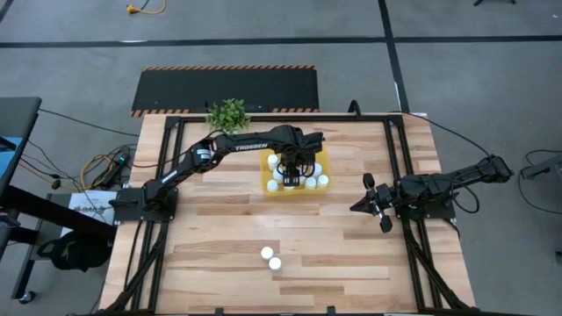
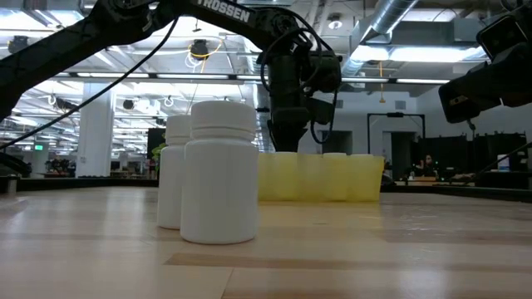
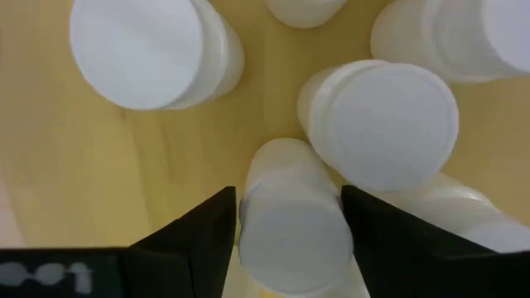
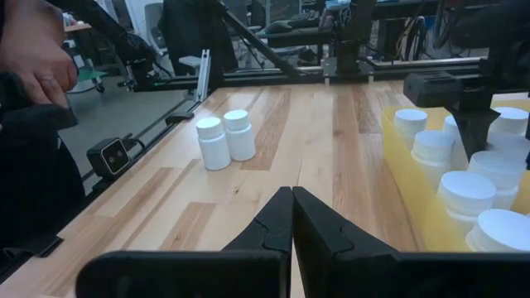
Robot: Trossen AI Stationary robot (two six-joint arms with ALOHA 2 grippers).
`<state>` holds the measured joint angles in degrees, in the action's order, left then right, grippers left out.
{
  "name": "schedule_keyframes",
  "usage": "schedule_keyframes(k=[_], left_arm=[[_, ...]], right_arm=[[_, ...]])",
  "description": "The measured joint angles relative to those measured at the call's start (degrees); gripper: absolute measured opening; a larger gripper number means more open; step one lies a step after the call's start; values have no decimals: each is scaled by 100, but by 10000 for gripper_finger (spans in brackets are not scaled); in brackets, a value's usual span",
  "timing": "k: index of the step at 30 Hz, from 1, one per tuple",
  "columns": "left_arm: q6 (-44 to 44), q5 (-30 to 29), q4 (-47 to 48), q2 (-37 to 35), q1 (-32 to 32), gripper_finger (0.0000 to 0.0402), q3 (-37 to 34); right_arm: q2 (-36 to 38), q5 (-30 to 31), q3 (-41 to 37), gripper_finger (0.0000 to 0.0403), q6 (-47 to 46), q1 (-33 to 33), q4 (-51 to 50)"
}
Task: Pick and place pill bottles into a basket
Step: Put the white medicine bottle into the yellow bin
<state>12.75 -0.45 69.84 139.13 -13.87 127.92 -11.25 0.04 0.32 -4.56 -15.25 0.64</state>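
Left wrist view puts you right over the basket [image 3: 99,207]: a pill bottle [image 3: 294,219] sits between your left gripper [image 3: 286,228]'s jaws, the dark fingers [image 3: 199,236] flanking it, with other capped bottles [image 3: 145,50] packed close around on the yellow floor. Whether the jaws grip it or have just parted from it you cannot tell here; they stand only narrowly apart, about a bottle's width. From the placing I judge this is the set-down step, the bottle lowered into a free gap among its neighbours.

In the high view the left gripper [image 1: 294,162] hangs over the basket [image 1: 267,188], which lies mid-desk toward the far edge, just beside the small green plant [image 1: 228,112]. Several white caps show inside it. Two pill bottles [image 1: 271,258] stand touching or nearly so near the front edge of the desk [image 1: 211,254], well apart from the basket; these look like what is left to fetch.

Your right gripper [image 1: 376,206] waits at the right side of the desk, jaws fully closed on nothing, as its own wrist view [image 4: 290,217] confirms.

The desk is pale wood planking with dark rails. Beyond it lie a grey floor, a hazard-striped mat, an open workshop with ceiling lights, and a person's hand [image 4: 37,70] at the room's edge.
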Motion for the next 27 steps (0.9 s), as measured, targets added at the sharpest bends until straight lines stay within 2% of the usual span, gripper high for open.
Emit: schedule_keyframes(k=[8,16,22,27], left_arm=[[12,2,-10,-2,0,208,7],[59,-4,198,-9,0,208,316],[59,-36,579,-13,2,208,678],[60,-44,786,-234,31,208,695]], right_arm=[[0,2,0,1,0,2,-2],[0,1,0,1,0,2,0],[0,2,0,1,0,1,-1],[2,2,-2,1,0,0,0]])
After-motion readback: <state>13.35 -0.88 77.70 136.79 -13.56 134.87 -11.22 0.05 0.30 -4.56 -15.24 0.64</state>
